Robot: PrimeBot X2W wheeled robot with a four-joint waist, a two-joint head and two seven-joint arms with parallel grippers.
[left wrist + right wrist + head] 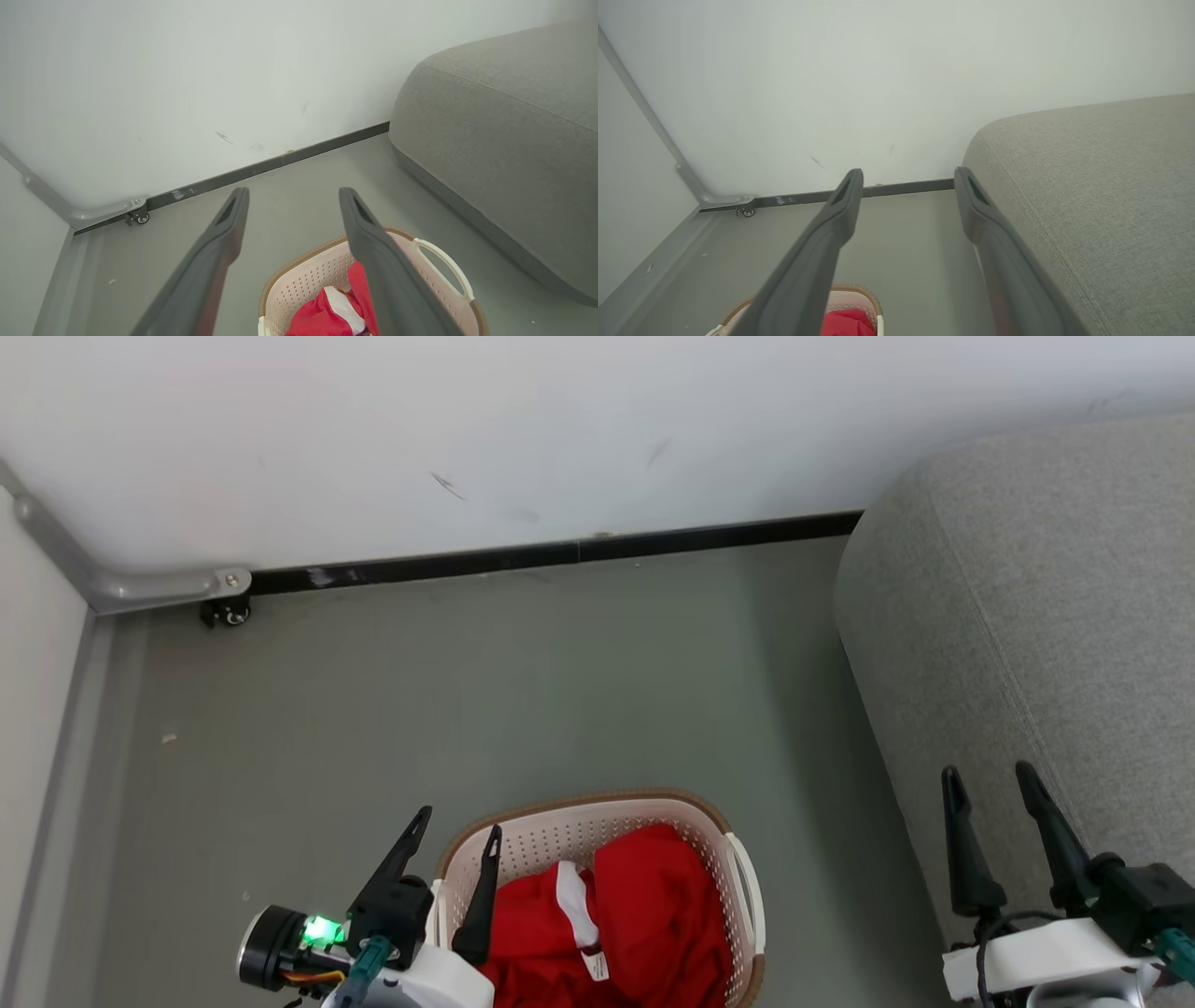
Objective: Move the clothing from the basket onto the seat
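Two claws gape wide and empty, the left claw (459,821) at the left rim of the basket (579,800), the right claw (988,771) before the grey seat (1027,616), while the red clothing (653,896) lies bunched in the basket, near end cut off at the picture's edge, on grey floor (513,691) below a scuffed white wall (560,429).

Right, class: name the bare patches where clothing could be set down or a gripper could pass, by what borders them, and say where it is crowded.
Bare: the top of the seat; the floor between skirting and basket; the floor strip between basket and seat. Crowded: the basket, holding red clothing, with the open left gripper at its left rim.
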